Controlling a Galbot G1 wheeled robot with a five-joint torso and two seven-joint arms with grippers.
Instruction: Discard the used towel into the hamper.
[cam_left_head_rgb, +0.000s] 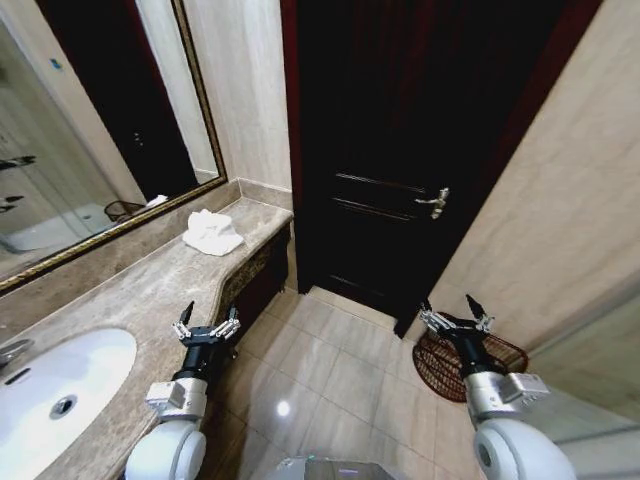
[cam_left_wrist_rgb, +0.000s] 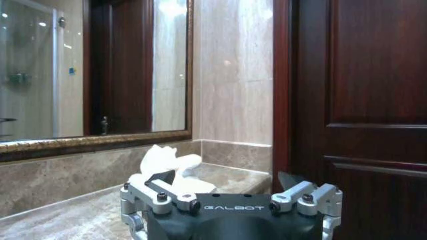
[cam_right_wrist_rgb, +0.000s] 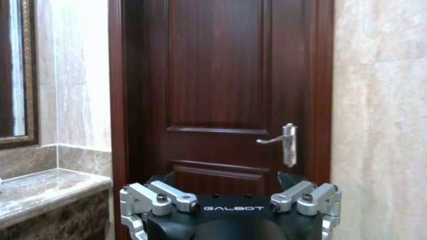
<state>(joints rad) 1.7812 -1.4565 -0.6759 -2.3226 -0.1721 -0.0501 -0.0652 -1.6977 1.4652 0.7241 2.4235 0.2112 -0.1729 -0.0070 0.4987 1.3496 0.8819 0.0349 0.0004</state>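
Crumpled white towel (cam_left_head_rgb: 212, 232) lying on marble counter (cam_left_head_rgb: 140, 290) ahead of spread left gripper (cam_left_head_rgb: 205, 325); hamper (cam_left_head_rgb: 505, 355) just behind spread right gripper (cam_left_head_rgb: 456, 318).

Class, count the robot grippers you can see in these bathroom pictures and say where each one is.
2. The left gripper, open, is over the marble counter's front edge, short of the crumpled white towel. The right gripper, open, is above the dark slatted hamper on the floor.
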